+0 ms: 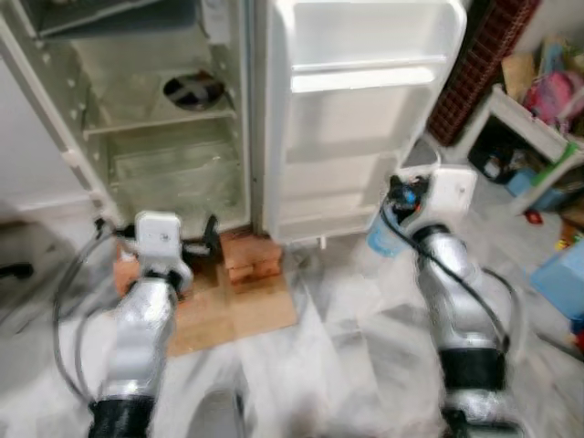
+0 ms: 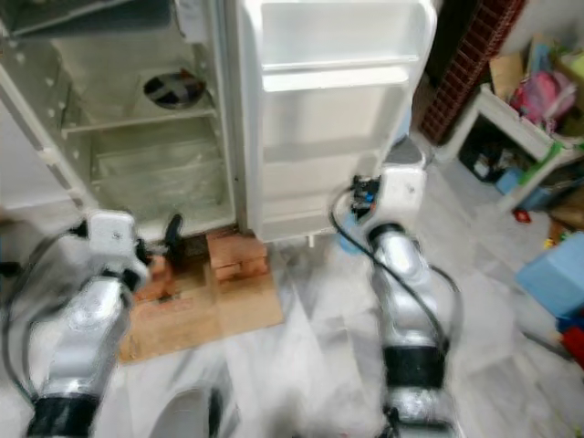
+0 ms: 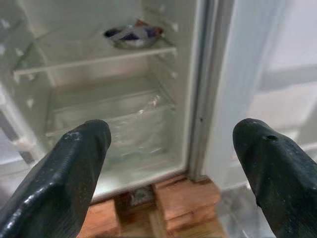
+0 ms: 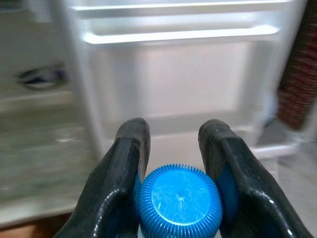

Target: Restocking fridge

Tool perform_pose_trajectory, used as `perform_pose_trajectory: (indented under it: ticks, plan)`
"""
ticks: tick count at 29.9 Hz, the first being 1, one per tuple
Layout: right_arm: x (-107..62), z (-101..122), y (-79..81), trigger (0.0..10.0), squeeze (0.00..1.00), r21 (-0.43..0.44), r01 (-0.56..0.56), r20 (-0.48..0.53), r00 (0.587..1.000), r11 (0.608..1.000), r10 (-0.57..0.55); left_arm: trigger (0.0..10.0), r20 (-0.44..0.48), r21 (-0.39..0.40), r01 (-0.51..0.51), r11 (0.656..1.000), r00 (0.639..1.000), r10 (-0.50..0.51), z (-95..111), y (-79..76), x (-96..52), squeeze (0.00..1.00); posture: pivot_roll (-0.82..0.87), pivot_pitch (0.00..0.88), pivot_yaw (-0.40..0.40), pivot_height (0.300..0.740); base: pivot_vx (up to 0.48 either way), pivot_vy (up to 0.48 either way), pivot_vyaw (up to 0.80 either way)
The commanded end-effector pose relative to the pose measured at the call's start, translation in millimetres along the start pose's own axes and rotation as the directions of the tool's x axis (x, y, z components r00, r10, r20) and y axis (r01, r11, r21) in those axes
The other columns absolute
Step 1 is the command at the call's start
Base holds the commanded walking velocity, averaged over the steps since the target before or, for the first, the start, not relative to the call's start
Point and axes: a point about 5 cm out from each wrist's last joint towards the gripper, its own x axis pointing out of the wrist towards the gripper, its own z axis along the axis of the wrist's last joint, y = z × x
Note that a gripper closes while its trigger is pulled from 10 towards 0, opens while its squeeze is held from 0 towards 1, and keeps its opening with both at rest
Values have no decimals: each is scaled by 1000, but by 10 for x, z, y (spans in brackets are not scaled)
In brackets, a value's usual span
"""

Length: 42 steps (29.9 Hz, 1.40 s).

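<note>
The fridge (image 1: 155, 137) stood open before the robot, its door (image 1: 360, 119) swung wide with bare white door shelves. On an inner shelf (image 1: 160, 119) sat a dish (image 3: 132, 35) holding something dark. Below it lay a clear crisper drawer (image 3: 114, 121). The cabinet rested on red bricks (image 1: 251, 255), which stood on a sheet of cardboard (image 1: 237, 310) on the pale marble floor (image 1: 347, 365).

The right end effector (image 4: 174, 144) was clamped on a bottle with a ribbed blue cap (image 4: 180, 201), the two black fingers pressed against its sides, held low in front of the open door. The bottle's pale blue body (image 1: 380, 239) showed beside the right wrist.

The left end effector (image 3: 171, 163) hung with its fingers (image 3: 64, 178) spread wide apart, gripping nothing, pointed at the fridge's lower compartment just above the bricks.
</note>
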Motion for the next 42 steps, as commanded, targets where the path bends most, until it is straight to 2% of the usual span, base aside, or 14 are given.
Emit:
perform_pose_trajectory:
  ticks: [1,5,10,17,18,21,25,27,32,42]
  plan:
    - [-3,68,-131,10000,0,-17,35,28,999,999,-35,10000,11,-3,19,1000,1000,-19,25,-98,18,0,23,93,-64,740,480,0,0]
    - [16,83,-141,10000,0,-50,37,36,999,998,-35,10000,13,5,16,1000,1000,-16,21,-122,19,0,25,96,-64,740,480,0,0]
    - [40,97,-144,10000,0,-46,32,41,999,998,-30,10000,6,-4,-2,1000,1000,2,20,-139,34,0,25,96,-64,740,463,0,0]
    - [57,103,-79,10000,0,-95,-6,49,999,996,11,10000,8,48,-4,999,1000,3,19,-167,38,0,27,98,-63,740,461,0,0]
    - [60,104,-57,10000,0,-100,-17,51,998,995,22,10000,2,36,-11,999,1000,11,9,-166,35,0,27,99,-63,740,465,0,0]
    - [62,107,21,10000,0,-69,-76,68,994,995,81,10000,-6,35,-20,999,1000,20,-5,-157,30,0,28,99,-63,740,458,0,0]
    - [65,80,38,10000,0,-47,-93,51,994,995,95,10000,-5,30,-32,999,999,32,-7,-157,24,0,29,98,-65,740,433,0,0]
    - [70,62,41,10000,0,-95,-84,53,995,992,89,10000,-3,19,-34,999,999,34,-9,-158,17,0,31,97,-67,740,0,0,0]
    - [61,52,49,10000,0,-110,-106,53,992,988,112,10000,-7,27,-39,999,999,39,-21,-155,1,0,35,96,-71,740,0,0,0]
    - [32,74,47,10000,0,-95,-131,93,986,987,140,10000,-9,34,-41,999,999,41,-28,-158,-14,0,34,95,-70,740,0,-367,0]
